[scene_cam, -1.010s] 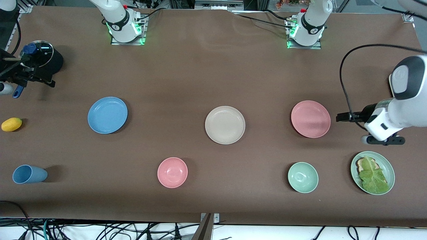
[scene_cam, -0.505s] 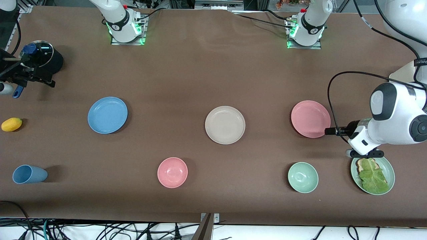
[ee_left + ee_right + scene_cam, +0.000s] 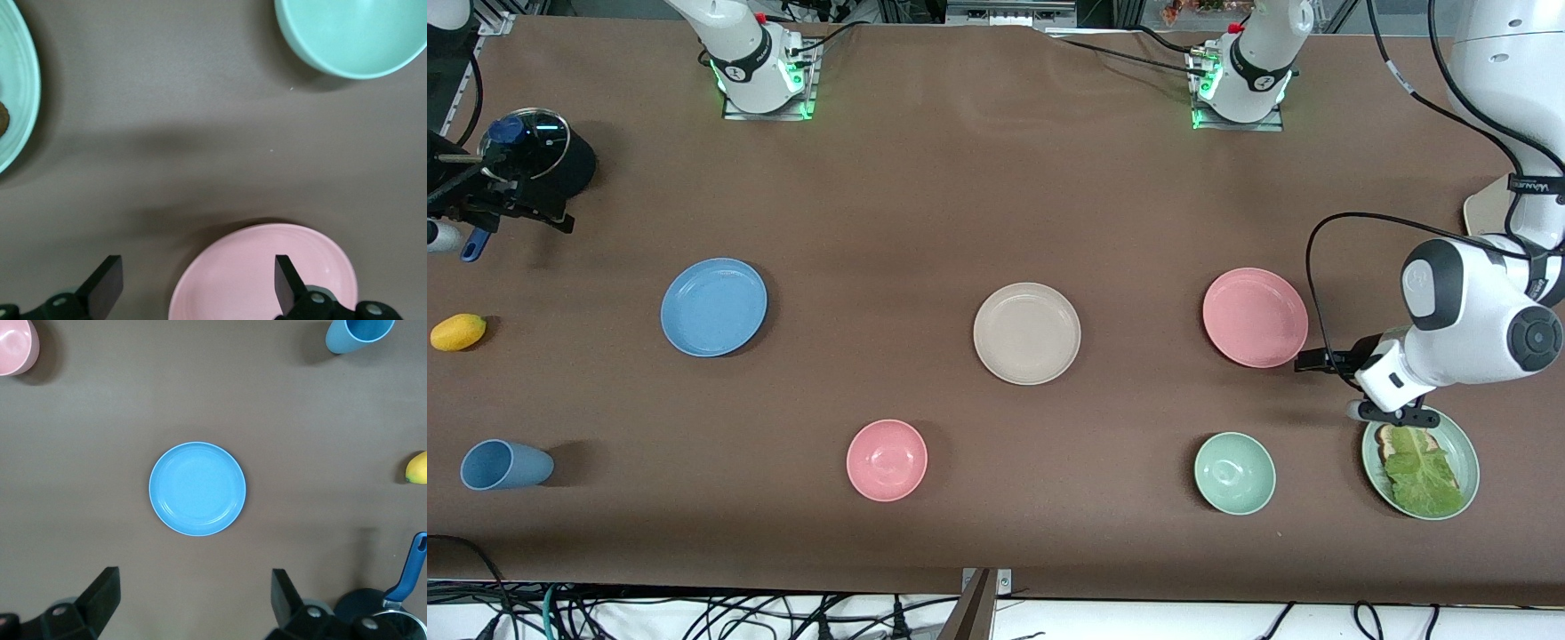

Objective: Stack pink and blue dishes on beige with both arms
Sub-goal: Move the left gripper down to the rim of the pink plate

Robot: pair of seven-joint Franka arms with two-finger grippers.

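Stage: nothing is stacked yet, so by my reckoning the whole job is ahead of me.
Beige plate (image 3: 1027, 333): bare, mid-desk, between the other two plates and well apart from both.
Pink plate (image 3: 1255, 317): flat on the desk toward my left arm's end, untouched.
Blue plate (image 3: 713, 307): flat on the desk toward my right arm's end, untouched.
Left pincer (image 3: 1310, 360): fingers apart and holding nothing, low at the edge of the pink plate that faces the green plate (image 3: 1465, 444); in the left wrist view the pink plate (image 3: 263, 273) shows between my spread fingertips (image 3: 107, 283).
Right pincer (image 3: 193, 603): fingers apart and empty. Its wrist view looks down on the blue plate (image 3: 197, 489) from well above, so I judge it is not yet in reach of the rim.
Step in hand: closing in on the pink plate with my left arm. The right arm looks lined up on the blue plate but high.
Left to do: grip each plate by its rim, carry both to the middle, and set one on the beige plate and the other on top.
Not mine to touch: the pink bowl (image 3: 887, 460), the green bowl (image 3: 1234, 473), the blue cup (image 3: 505, 465), the lemon (image 3: 458, 332), the black pot (image 3: 538, 160), and the green plate with its lettuce.
Watch for: a shallow rim that gives my fingers little to bite.
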